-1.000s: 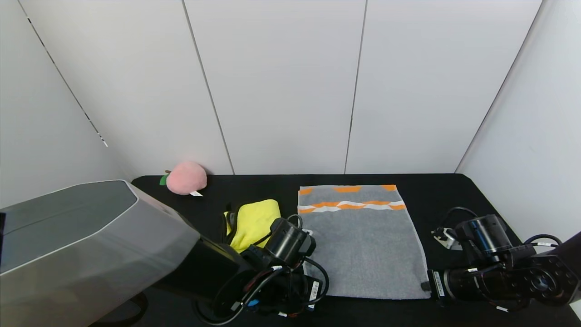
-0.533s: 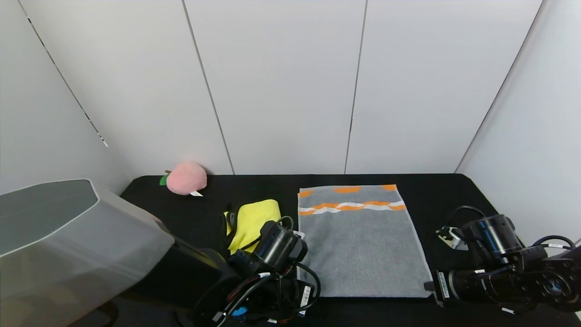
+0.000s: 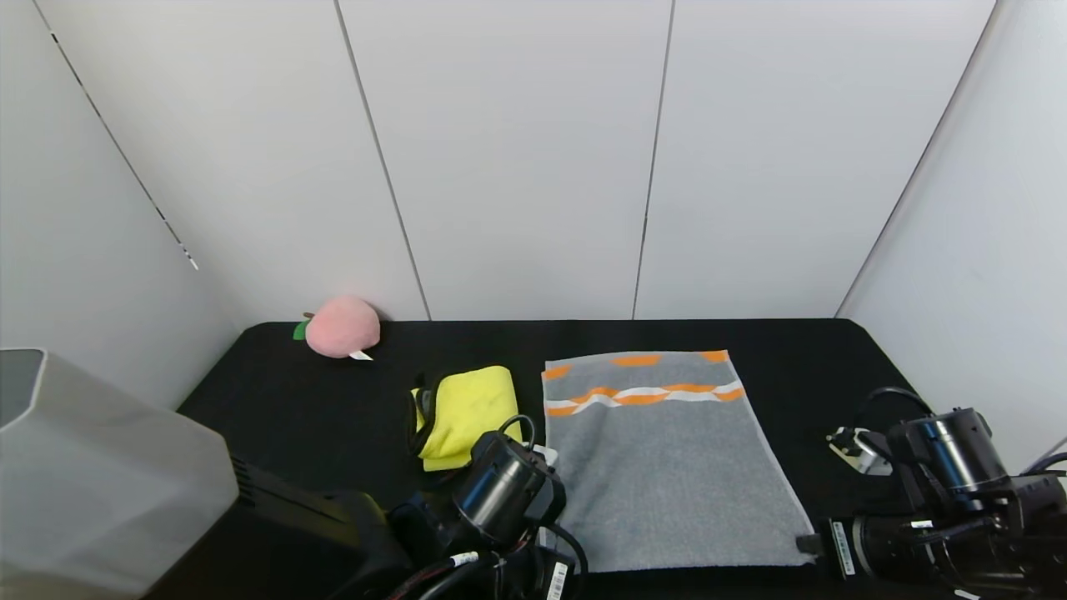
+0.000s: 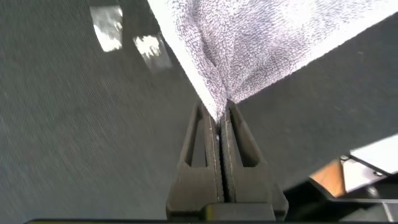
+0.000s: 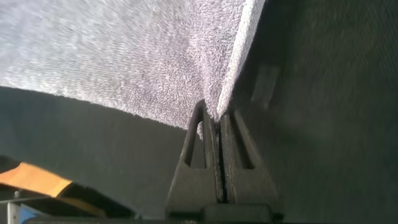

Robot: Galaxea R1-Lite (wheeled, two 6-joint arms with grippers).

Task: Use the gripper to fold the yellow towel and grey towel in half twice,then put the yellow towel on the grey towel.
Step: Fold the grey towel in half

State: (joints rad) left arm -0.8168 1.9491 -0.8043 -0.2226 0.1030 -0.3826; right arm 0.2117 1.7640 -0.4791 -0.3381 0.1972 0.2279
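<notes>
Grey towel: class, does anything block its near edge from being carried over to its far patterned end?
Nothing visible does. Both hands grip the grey towel at its near corners, the left hand and right hand, and its surface is bare up to the orange bands.

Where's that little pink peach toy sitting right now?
In the head view the peach toy sits at the table's far left corner against the wall, beyond the yellow towel.
</notes>
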